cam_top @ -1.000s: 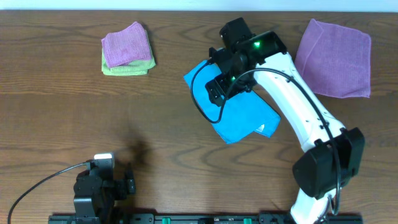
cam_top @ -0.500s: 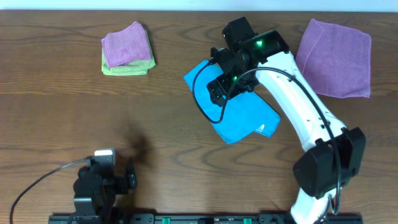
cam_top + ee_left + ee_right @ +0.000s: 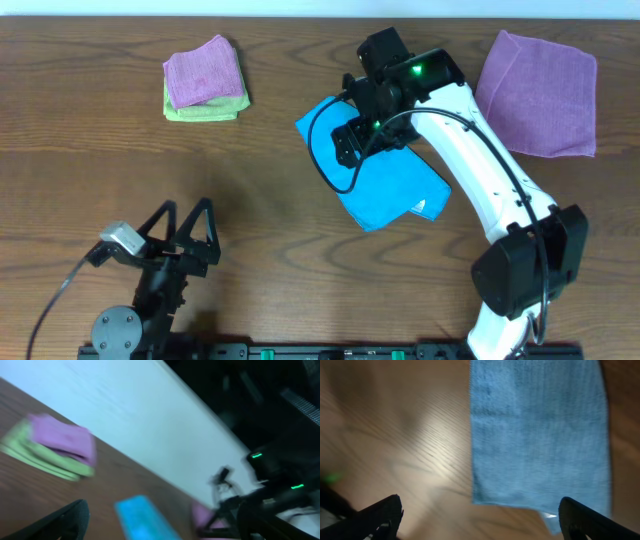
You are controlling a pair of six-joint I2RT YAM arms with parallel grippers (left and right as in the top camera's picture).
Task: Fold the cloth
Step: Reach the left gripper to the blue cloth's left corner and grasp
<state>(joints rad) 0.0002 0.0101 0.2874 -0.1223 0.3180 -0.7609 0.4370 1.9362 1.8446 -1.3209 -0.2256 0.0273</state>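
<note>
Overhead: the sky-blue cloth (image 3: 385, 190) is laid on the surface (image 3: 100, 150) near the large purple cloth (image 3: 538, 92); the left pincer (image 3: 187, 210), well apart from that purple cloth, is spread empty. Right wrist: the right pincer (image 3: 480, 507) is held wide open, empty, above the sky-blue cloth.

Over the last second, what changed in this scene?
The left gripper swung up out of its tucked pose; its jaws now stand open, holding nothing. The right gripper stayed over the blue cloth, jaws open. The blue cloth, the large purple cloth and the small folded stack did not move.
</note>
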